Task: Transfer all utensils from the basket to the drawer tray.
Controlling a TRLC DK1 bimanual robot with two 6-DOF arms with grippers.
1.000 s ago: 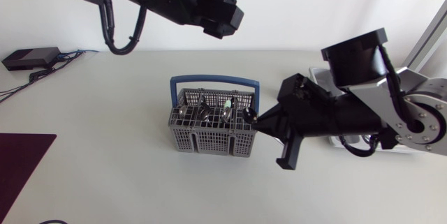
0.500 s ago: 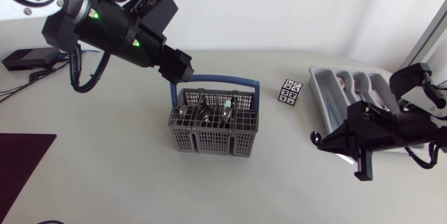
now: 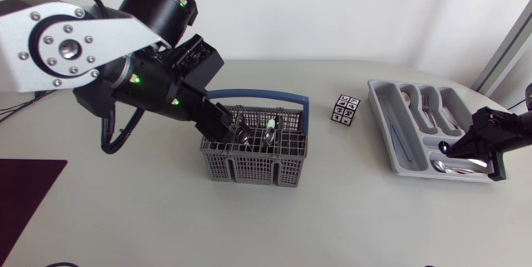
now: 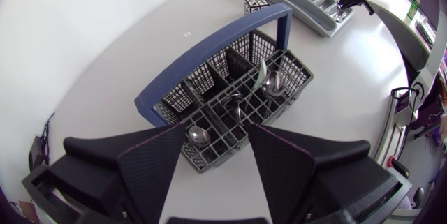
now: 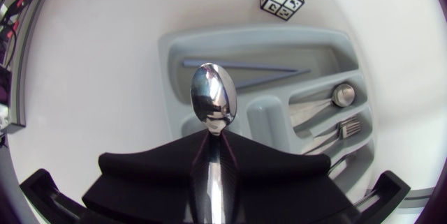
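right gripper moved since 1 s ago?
Yes. The right gripper, holding a spoon, went from beside the basket's right end rightward to over the drawer tray; the basket stayed put.

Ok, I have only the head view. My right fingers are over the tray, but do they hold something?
Observer: Yes. In the right wrist view the right fingers are shut on a spoon. Its bowl sticks out ahead, above the tray.
Operator: And the left fingers, are they open?
Observer: Open. In the left wrist view the left fingers hang over the basket.
Operator: What is under them?
Observer: A second spoon, in the basket's nearest corner cell, seen between the two fingers.
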